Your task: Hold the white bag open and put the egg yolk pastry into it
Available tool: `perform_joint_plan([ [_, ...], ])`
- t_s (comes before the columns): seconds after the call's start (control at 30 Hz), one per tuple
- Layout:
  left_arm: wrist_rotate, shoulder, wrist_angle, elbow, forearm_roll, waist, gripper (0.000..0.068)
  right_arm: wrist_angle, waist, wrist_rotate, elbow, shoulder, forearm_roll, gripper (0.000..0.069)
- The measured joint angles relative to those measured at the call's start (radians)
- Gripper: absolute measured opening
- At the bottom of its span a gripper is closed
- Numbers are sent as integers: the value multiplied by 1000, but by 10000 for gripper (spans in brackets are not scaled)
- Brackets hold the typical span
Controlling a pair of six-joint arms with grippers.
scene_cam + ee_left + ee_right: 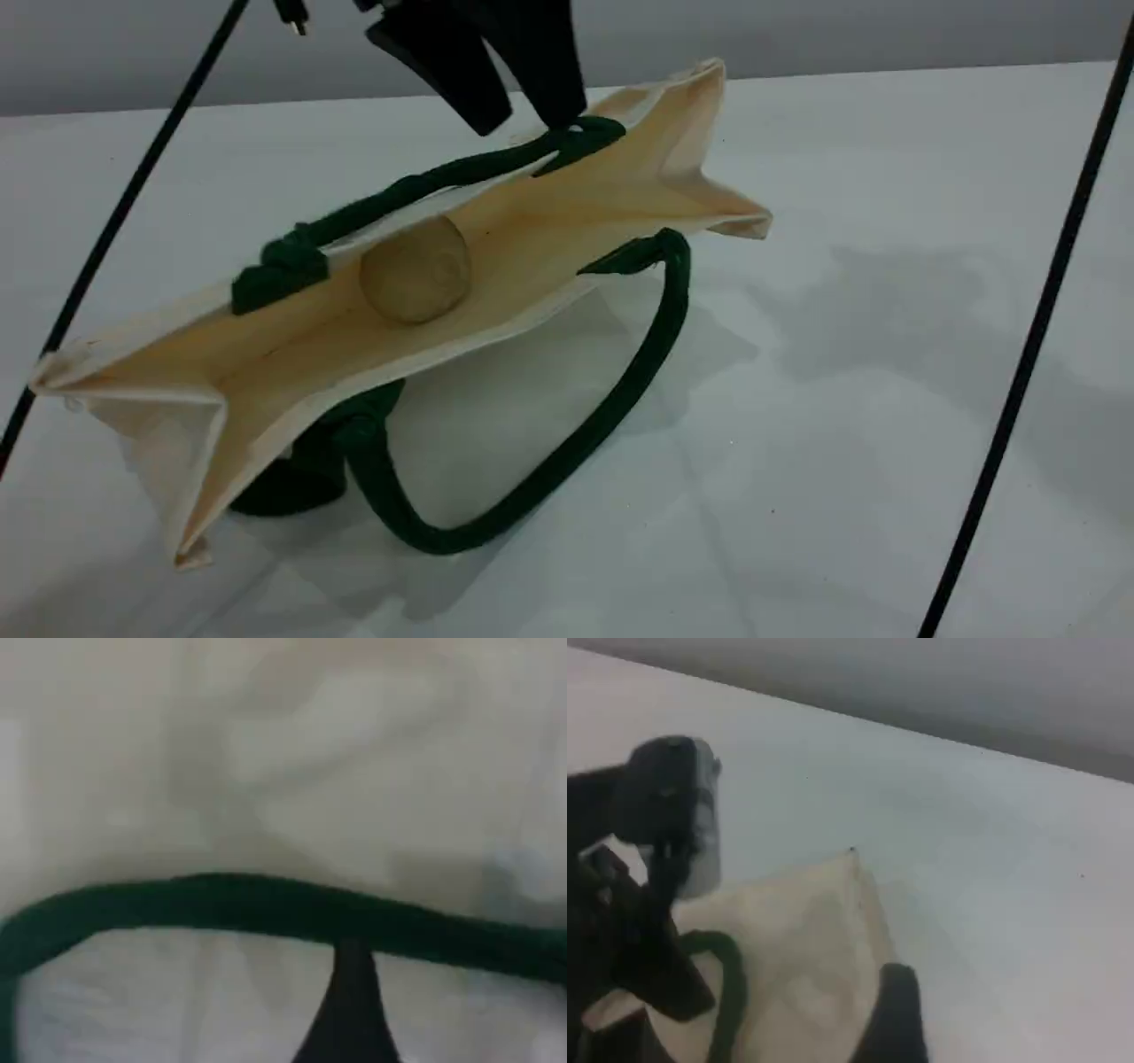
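While my left gripper (554,124) is open at the far rope handle (425,182) of the white bag (567,230), the egg yolk pastry (415,268) is sitting inside, below-left of those fingers, along the bag's long diagonal. I cannot tell my right gripper's (895,1010) opening
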State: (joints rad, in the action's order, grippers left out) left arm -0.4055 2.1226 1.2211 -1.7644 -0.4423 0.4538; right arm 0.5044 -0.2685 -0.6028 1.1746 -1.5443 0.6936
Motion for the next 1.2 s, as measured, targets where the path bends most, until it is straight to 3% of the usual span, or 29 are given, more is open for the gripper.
perform_joint_plan([
  [0.47,7,47,-28,0,-9,77,526,4,0,0,0,0,-1,582],
  [0.63,-2,76,-47,-1,-5,128,526,4,0,0,0,0,-1,582],
  [0.87,-4,75,-54,-14,-46,139,526,4,0,0,0,0,-1,582],
  [1.2,12,7,2,-64,124,137,526,7,0,0,0,0,-1,582],
])
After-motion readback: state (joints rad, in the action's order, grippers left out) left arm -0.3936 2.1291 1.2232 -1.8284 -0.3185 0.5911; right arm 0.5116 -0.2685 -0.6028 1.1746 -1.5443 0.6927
